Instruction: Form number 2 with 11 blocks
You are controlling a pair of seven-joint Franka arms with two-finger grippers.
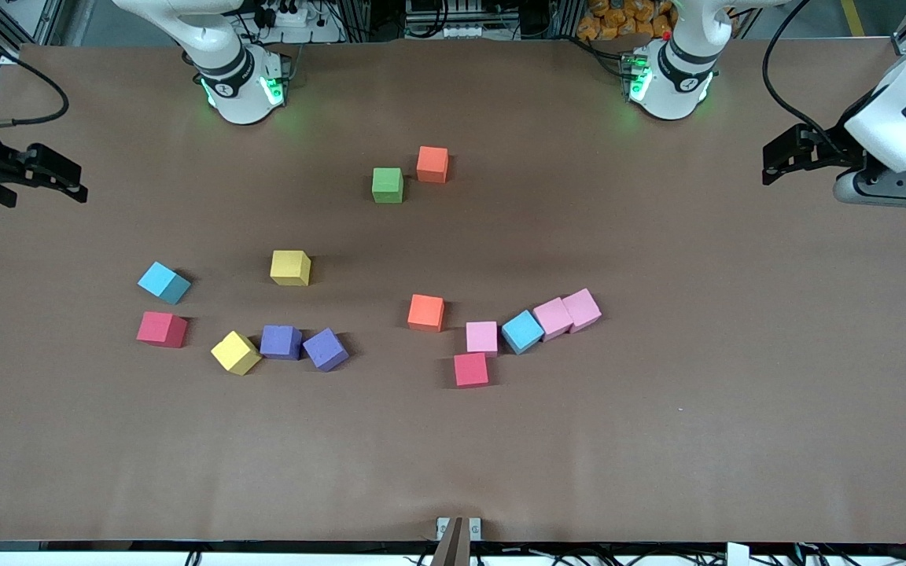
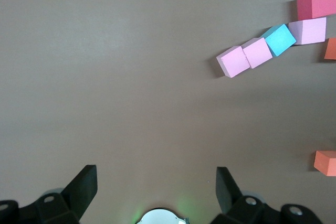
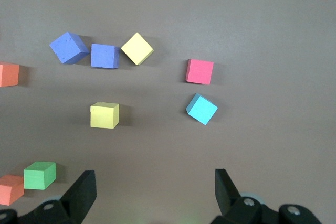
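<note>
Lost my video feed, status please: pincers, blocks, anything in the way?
Left pincer and right pincer open, empty, waiting at table ends. Blocks scattered loose, number 2 not started. Nothing in the way.

Fourteen small foam blocks (image 1: 425, 312) lie scattered on the bench, unformed: a green-orange pair farthest from the camera, others clustered nearer.

Plain brown table (image 1: 657, 440). On it sat matte, unpatterned blocks: one green (image 1: 387, 185), two orange (image 1: 432, 164) (image 1: 425, 312), two yellow (image 1: 290, 267) (image 1: 235, 352), two purple (image 1: 280, 342) (image 1: 325, 349), two light blue (image 1: 163, 282) (image 1: 521, 332), two red (image 1: 161, 328) (image 1: 470, 369), three pink (image 1: 481, 337) (image 1: 553, 317) (image 1: 581, 309). White arms (image 1: 901, 110) carried black grippers (image 1: 775, 161).
</note>
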